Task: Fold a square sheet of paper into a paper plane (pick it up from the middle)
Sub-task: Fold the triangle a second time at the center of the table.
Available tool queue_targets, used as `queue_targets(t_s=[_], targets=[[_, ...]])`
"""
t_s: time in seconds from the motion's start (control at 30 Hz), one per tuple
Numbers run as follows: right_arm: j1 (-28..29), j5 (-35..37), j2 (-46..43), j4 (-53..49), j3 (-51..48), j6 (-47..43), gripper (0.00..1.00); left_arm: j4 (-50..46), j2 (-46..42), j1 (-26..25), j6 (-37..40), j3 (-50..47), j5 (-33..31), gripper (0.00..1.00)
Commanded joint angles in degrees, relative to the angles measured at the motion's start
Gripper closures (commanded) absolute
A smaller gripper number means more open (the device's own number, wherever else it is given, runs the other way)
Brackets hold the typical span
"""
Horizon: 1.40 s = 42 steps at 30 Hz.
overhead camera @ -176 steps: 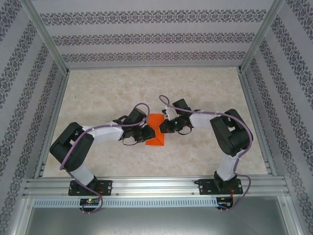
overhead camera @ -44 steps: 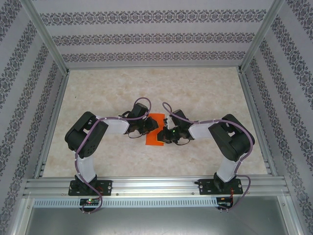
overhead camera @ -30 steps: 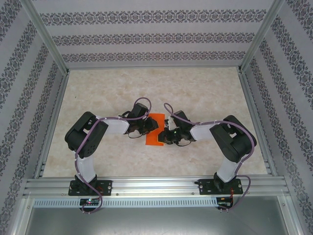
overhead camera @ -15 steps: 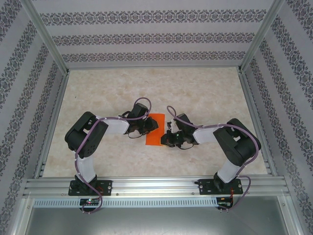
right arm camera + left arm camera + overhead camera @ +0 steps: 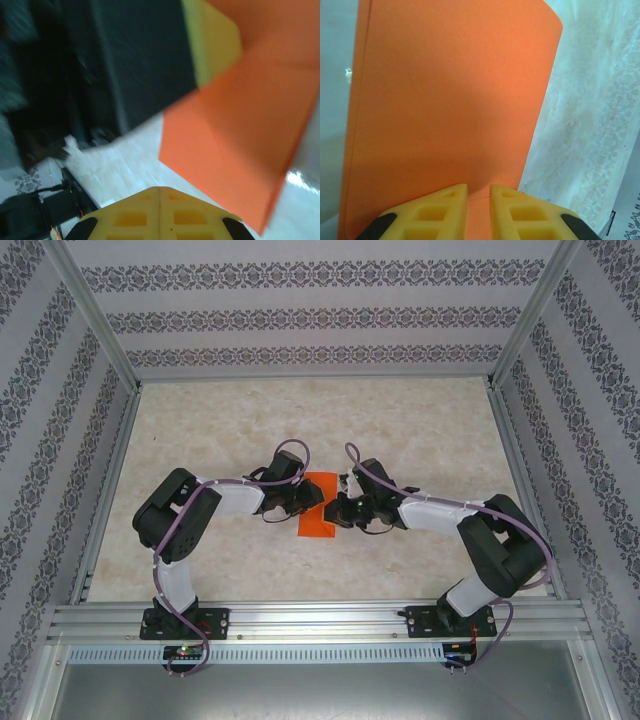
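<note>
The orange sheet of paper [image 5: 316, 521] lies folded into a narrow strip on the table between the two arms. In the left wrist view the sheet [image 5: 450, 100] stretches away under my left gripper [image 5: 479, 200], whose yellow fingers rest low over its near end with a narrow gap between them. From above, the left gripper [image 5: 308, 497] sits on the strip's left edge. My right gripper [image 5: 338, 510] is at the strip's right edge. In its own view the right gripper [image 5: 160, 192] is shut with nothing in it, just short of the paper [image 5: 250, 125].
A marble-patterned tabletop [image 5: 420, 430] is framed by aluminium rails [image 5: 310, 620] and patterned walls. The left arm's dark body [image 5: 125, 65] and one of its yellow fingers [image 5: 215, 45] loom close in the right wrist view. Purple cables loop over both wrists.
The right arm's elbow has swung out to the right. Its gripper dipped toward the near end of the strip, then came back up along the right edge. The left arm shifted and lowered its gripper.
</note>
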Motion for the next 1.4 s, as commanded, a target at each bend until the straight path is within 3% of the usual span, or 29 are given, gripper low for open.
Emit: queue_targets(t_s=[0.0,0.3,0.6,1.03,1.37], targets=[[0.30,1.81,4.62,1.92,2.02,1.53,0.93,-4.91,2.03,-0.39,1.89,-2.02,-1.24,0.78],[-0.15,1.61,11.32,5.35,-3.88,2.74,0.93,-4.95,1.89,-0.33,1.87,-1.92,-0.96,0.78],[0.15,0.49,7.59,7.76,-9.85,4.48,0.93,-5.91,1.96,-0.37,2.37,-1.89,-1.53,0.78],[0.28,-0.08,1.75,2.17,-13.80,1.31,0.92,-7.01,1.70,-0.33,2.68,-1.47,-1.87,0.78],[-0.36,2.16,-7.07,-3.11,-8.15,1.04,0.91,-7.33,1.22,-0.34,2.98,-1.29,-1.61,0.78]])
